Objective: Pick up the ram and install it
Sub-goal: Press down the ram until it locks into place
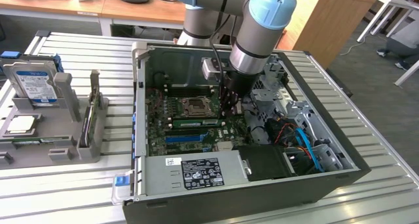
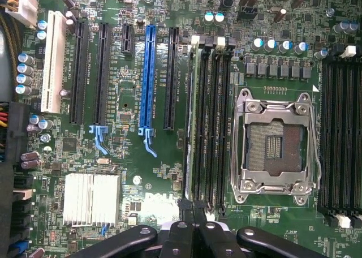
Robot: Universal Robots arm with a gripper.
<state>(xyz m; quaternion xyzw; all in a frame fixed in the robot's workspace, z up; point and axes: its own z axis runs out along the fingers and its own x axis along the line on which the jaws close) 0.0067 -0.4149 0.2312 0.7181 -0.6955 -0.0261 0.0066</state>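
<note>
The ram (image 2: pixel 190 122) is a thin green stick standing edge-on in the outermost of the black memory slots beside the empty processor socket (image 2: pixel 275 146). In the exterior view the ram (image 1: pixel 195 122) lies along its slot on the motherboard inside the open computer case (image 1: pixel 141 106). My gripper (image 2: pixel 191 208) is shut, its black fingertips pressed together right over one end of the ram. Whether they touch the stick I cannot tell. In the exterior view the gripper (image 1: pixel 227 111) reaches down into the case at the ram's right end.
A grey parts holder (image 1: pixel 62 153) on the exterior view's left carries a hard drive (image 1: pixel 33 84), a square silver chip (image 1: pixel 19 126) and an upright green board (image 1: pixel 90 117). Cables (image 1: pixel 298 138), the drive cage and the power supply (image 1: pixel 203 172) crowd the case around the arm.
</note>
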